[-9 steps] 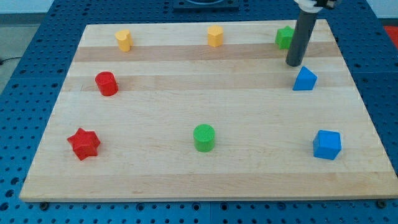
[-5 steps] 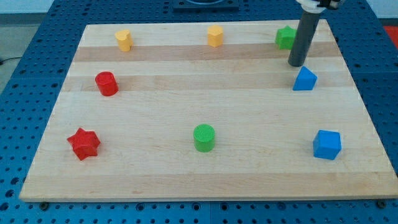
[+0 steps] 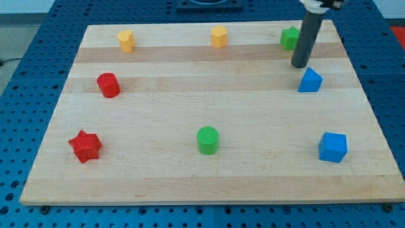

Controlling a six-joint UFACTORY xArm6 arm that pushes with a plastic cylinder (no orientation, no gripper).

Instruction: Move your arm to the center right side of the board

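My tip (image 3: pixel 299 66), a bare rod with no jaws, sits near the light, easily nudged blue triangular block (image 3: pixel 310 81); steer around it.

The arm's straight dark grey rod (image 3: pixel 306 39) descends almost upright from the view's top right, leaning slightly toward the view's left as it drops. A white and black fitting caps its upper end at the frame edge. My tip (image 3: pixel 299 66) rests low.
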